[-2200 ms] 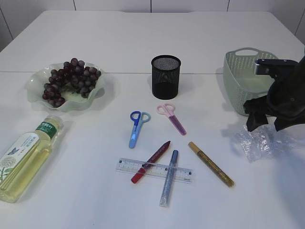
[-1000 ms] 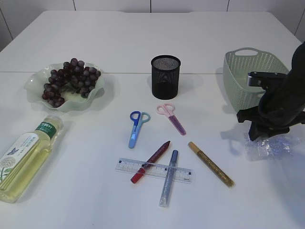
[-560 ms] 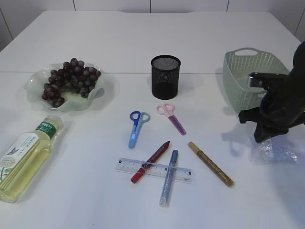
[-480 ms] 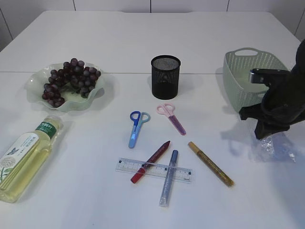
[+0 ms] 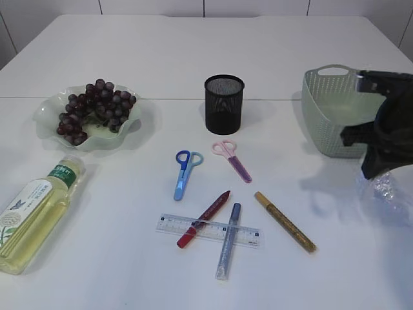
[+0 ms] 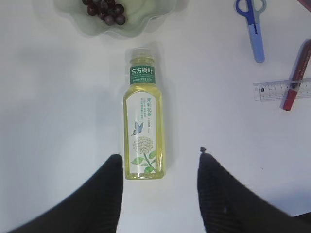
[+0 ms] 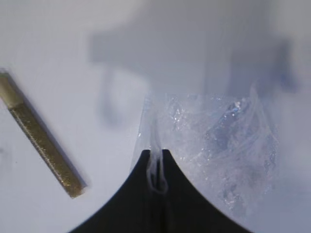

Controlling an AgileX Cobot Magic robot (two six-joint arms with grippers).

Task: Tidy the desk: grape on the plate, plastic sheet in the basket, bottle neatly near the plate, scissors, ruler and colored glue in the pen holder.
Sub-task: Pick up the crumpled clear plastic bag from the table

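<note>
My right gripper (image 7: 156, 153) is shut, pinching a fold of the clear plastic sheet (image 7: 218, 136); in the exterior view the plastic sheet (image 5: 389, 192) hangs under that gripper (image 5: 373, 173), in front of the green basket (image 5: 332, 110). Over the lying bottle (image 6: 144, 121), my left gripper (image 6: 159, 156) stands open with its fingers apart at the bottle's base. Grapes (image 5: 97, 106) rest on the plate (image 5: 48, 126). Blue scissors (image 5: 185, 173), pink scissors (image 5: 232, 159), a ruler (image 5: 210, 230) and red (image 5: 204, 218), silver (image 5: 229, 240) and gold glue (image 5: 285, 221) lie before the pen holder (image 5: 224, 103).
The red and silver glue pens lie across the ruler. The bottle (image 5: 35, 210) lies near the table's front left edge, its cap towards the plate. The gold glue (image 7: 41, 141) lies left of the right gripper.
The right gripper shut on the plastic sheet on the table, then rose and moved right with it. The left gripper and the other objects stayed put.
</note>
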